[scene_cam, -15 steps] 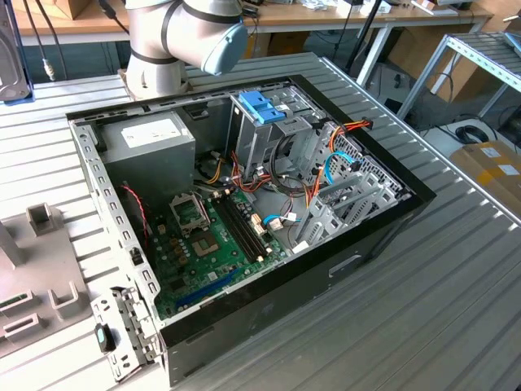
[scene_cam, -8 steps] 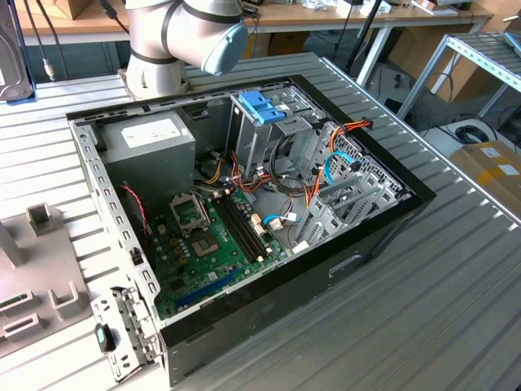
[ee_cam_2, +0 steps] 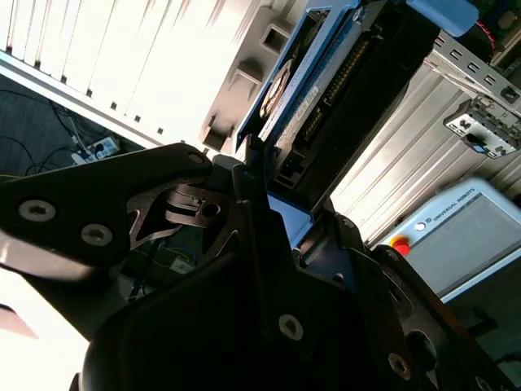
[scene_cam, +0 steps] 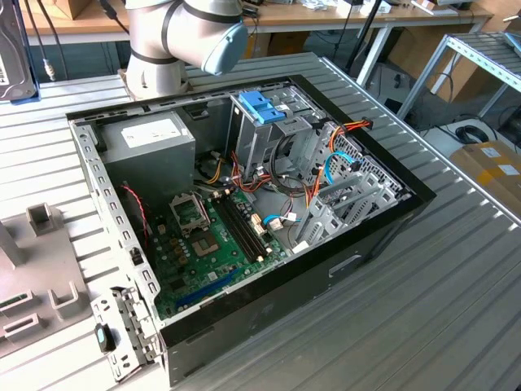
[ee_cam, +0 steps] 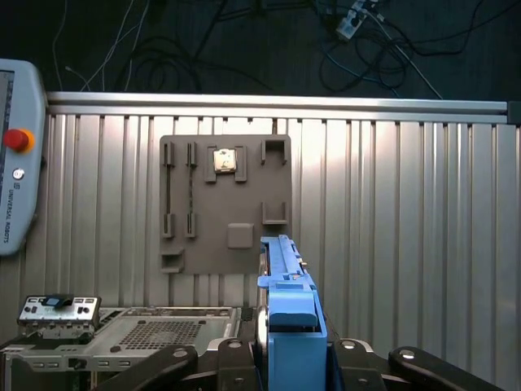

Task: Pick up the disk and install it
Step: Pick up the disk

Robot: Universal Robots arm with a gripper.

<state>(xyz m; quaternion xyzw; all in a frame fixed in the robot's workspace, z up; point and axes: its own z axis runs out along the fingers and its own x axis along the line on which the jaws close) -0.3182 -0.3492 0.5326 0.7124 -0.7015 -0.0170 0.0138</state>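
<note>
Disk (ee_cam: 290, 309) sits clamped between the jaws of the gripper (ee_cam: 291, 352), which close narrow on its near end in both wrist views. In the first wrist view it is held edge-on, and its bright blue carrier rail runs away from the camera between the dark fingers (ee_cam: 234, 352). In the second wrist view the disk (ee_cam_2: 321, 81) stretches out from the gripper (ee_cam_2: 273, 204), its grey metal face and the blue rail along one side both showing.

Beyond the held disk, the first wrist view looks down on the ribbed metal table (ee_cam: 391, 228). A corner of the open computer case (ee_cam: 163, 330) lies nearest. Farther on lies a flat grey fixture plate (ee_cam: 220, 220) with raised slots and pockets, and a small square chip (ee_cam: 224, 160) rests in one of them. The disk hangs above the table, apart from the plate and the case. A teach pendant (ee_cam: 16, 187) with a red button lies at the table's side, and loose cables (ee_cam: 244, 49) trail over the dark floor past the far edge.

In the exterior view the computer case (scene_cam: 383, 220) lies open on its side. Inside are the green motherboard (scene_cam: 212, 244), a grey power supply (scene_cam: 151, 142) and a tall metal cage (scene_cam: 269, 142) topped by a blue handle piece (scene_cam: 262, 106). The arm (scene_cam: 183, 32) rises behind the case.
</note>
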